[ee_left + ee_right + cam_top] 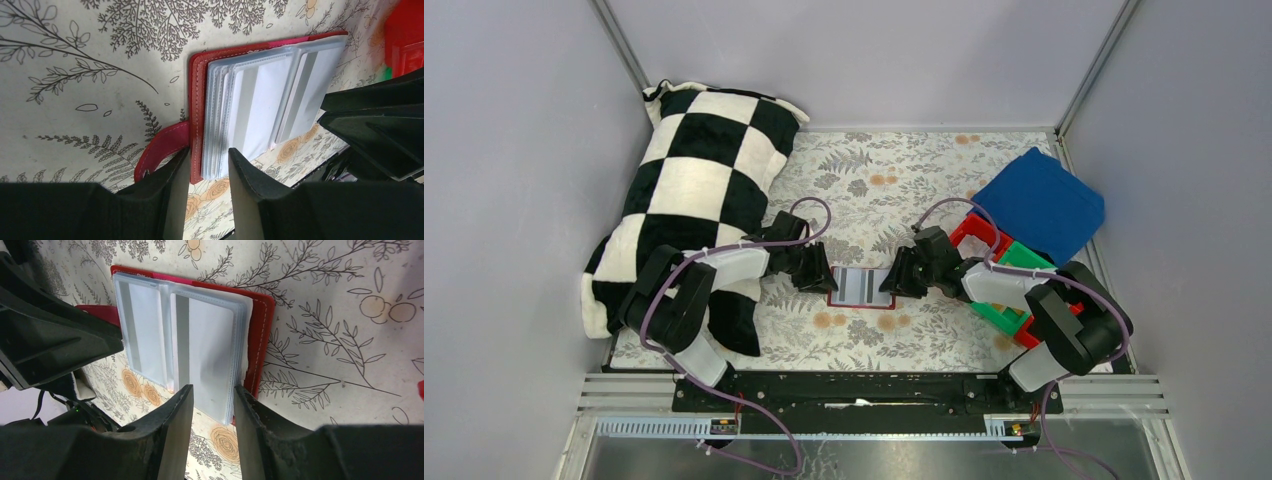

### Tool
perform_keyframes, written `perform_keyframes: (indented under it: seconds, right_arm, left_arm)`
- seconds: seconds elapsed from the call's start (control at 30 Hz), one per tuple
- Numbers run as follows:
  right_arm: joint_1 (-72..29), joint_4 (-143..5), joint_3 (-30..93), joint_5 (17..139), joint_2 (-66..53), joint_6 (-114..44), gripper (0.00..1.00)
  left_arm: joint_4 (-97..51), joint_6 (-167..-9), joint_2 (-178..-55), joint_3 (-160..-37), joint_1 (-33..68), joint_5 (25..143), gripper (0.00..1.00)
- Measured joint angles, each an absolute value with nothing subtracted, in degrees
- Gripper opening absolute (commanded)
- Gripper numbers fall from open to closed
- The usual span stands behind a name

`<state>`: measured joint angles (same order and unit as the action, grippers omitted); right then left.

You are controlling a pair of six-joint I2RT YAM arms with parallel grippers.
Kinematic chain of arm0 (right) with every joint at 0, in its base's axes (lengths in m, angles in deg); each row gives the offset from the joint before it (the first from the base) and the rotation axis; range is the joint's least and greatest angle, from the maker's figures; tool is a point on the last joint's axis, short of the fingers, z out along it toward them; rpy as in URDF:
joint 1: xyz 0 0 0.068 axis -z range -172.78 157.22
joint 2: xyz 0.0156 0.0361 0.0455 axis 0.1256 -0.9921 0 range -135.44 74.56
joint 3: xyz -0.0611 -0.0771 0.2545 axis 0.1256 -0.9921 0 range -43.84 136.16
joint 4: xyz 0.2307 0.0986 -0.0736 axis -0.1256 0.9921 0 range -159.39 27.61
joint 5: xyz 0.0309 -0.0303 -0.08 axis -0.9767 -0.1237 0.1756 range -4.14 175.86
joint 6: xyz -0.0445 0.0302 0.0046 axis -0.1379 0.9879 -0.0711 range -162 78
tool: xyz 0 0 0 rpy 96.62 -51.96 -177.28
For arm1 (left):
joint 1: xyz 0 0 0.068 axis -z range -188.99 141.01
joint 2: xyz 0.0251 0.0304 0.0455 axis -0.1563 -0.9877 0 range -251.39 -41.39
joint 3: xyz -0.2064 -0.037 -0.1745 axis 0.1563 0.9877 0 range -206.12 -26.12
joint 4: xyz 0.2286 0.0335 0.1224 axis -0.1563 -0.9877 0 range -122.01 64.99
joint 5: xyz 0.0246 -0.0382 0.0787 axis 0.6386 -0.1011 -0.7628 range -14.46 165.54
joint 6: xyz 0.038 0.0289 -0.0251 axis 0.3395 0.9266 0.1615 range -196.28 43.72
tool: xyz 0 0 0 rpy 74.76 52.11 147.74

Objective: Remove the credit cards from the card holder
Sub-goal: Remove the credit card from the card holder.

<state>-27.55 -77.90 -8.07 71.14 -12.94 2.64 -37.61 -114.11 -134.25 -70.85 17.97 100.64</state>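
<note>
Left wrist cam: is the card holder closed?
No: the card holder lies spread open and flat, with the credit cards showing inside its clear pockets.

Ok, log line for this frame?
card holder: open flat | credit cards: in clear sleeves | left gripper: jaws apart at its left end | right gripper: jaws apart at its right end

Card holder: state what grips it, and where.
Left gripper jaws straddle the card holder at its edge by the snap tab. Right gripper jaws straddle the plastic sleeves at the other end. Whether either is clamped cannot be told.
</note>
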Motion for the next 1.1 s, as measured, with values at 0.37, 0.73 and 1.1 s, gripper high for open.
perform_keyframes:
  seconds: [0.37, 0.73, 1.1]
  right_arm:
    - [-27.5, -78.9, -8.1, 69.6, -13.1, 2.4, 0.40]
    - [-27.5, -80.4, -7.6, 66.4, -13.1, 2.9, 0.40]
    - [-28.3, -81.7, -6.0, 64.9, -12.4, 3.9, 0.39]
  left_arm:
    - [-36.9, -114.1, -134.7, -70.8, 18.2, 101.3, 0.38]
    - [-36.9, -114.1, -134.7, -70.8, 18.2, 101.4, 0.38]
    - [-36.9, -114.0, -134.7, -70.9, 18.2, 101.4, 0.38]
